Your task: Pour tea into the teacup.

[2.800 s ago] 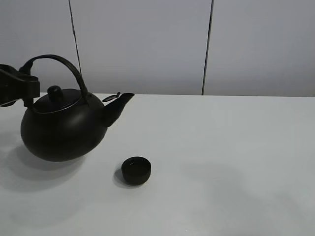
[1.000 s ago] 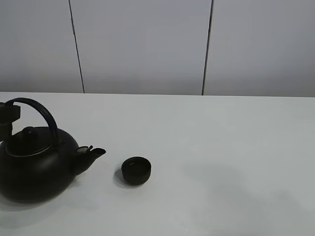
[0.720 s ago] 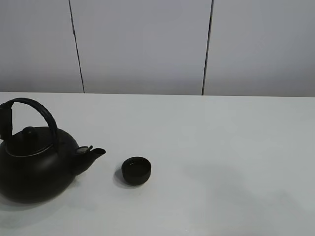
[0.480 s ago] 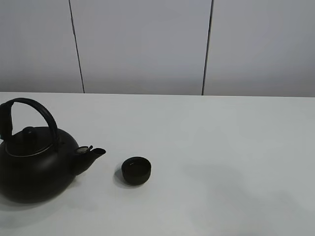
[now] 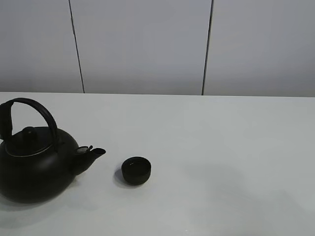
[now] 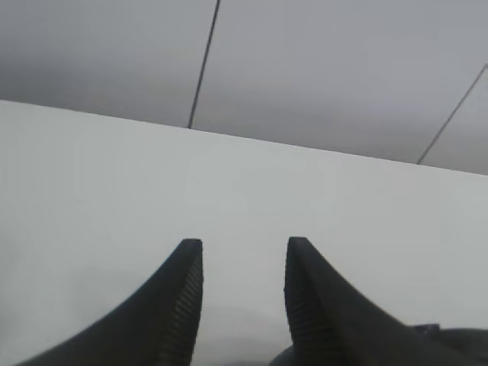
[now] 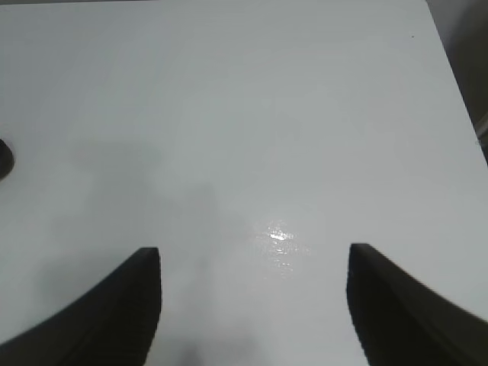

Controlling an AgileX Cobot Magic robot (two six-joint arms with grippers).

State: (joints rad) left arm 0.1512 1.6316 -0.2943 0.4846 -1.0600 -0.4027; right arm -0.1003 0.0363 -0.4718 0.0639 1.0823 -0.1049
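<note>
We saw the teacup [image 5: 136, 170], small, round, matte black, handleless, standing upright just beside the kettle's [image 5: 34, 167] spout. The left gripper [image 6: 242, 263] had its fingers parted with nothing between them, and the right gripper [image 7: 254, 268] had its fingers spread wide, both well apart from the teacup.

The kettle [image 5: 37, 169] stands on the counter [image 5: 221, 147] at the far left of the exterior view, its spout [image 5: 93, 153] pointing right toward the teacup [image 5: 136, 170]. The teacup sits on the counter just right of the spout, apart from it, nearer the front edge than the back. A panelled wall [image 5: 147, 44] rises behind the counter.
</note>
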